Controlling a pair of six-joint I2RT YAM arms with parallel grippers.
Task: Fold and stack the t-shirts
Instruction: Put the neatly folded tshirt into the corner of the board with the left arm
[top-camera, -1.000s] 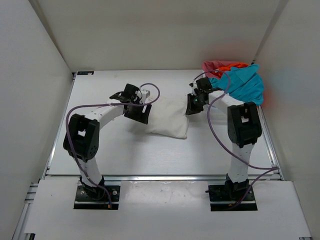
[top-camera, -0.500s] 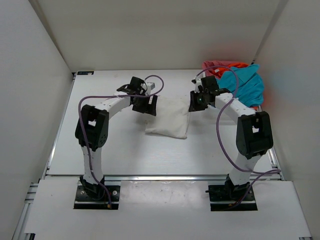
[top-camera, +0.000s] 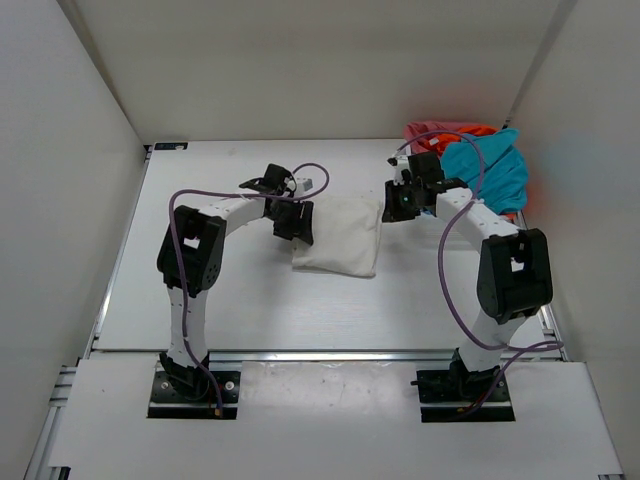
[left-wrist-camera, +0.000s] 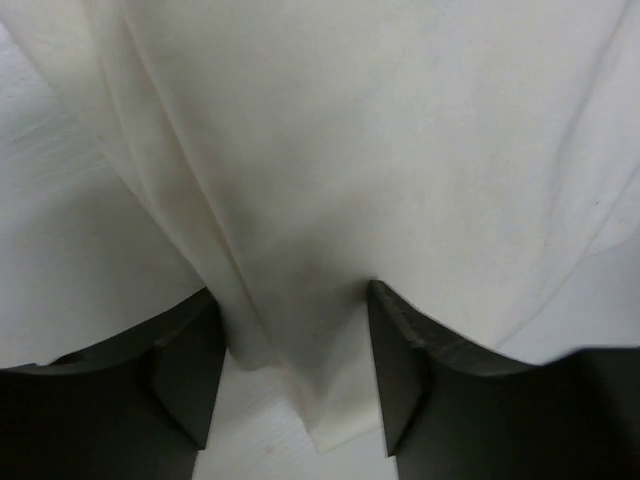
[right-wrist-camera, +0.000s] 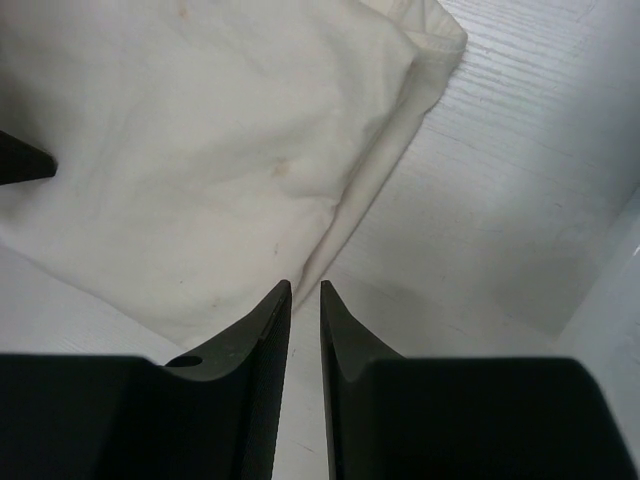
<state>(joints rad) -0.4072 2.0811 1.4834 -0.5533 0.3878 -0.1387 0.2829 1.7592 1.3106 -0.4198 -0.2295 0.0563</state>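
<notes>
A folded white t-shirt (top-camera: 338, 238) lies flat at the table's centre. My left gripper (top-camera: 300, 222) is at its left edge. In the left wrist view it (left-wrist-camera: 291, 292) stands open, with a folded corner of the white t-shirt (left-wrist-camera: 330, 180) between the two dark fingers (left-wrist-camera: 190, 370). My right gripper (top-camera: 395, 207) hovers at the shirt's far right corner. In the right wrist view it (right-wrist-camera: 305, 290) is open by only a narrow slit with nothing in it, its tips just off the edge of the white cloth (right-wrist-camera: 200, 150). The teal-blue t-shirt (top-camera: 492, 172) lies heaped over the orange (top-camera: 470, 129) and pinkish-red (top-camera: 428, 131) ones.
The heap of coloured shirts sits in the back right corner against the right wall. White walls enclose the table (top-camera: 211, 308) on the left, back and right. A metal rail (top-camera: 320, 353) runs along the near edge, in front of the arm bases.
My left gripper has moved right onto the white shirt's left edge and its jaws have narrowed around the cloth. My right gripper has drifted slightly right and toward the back.
</notes>
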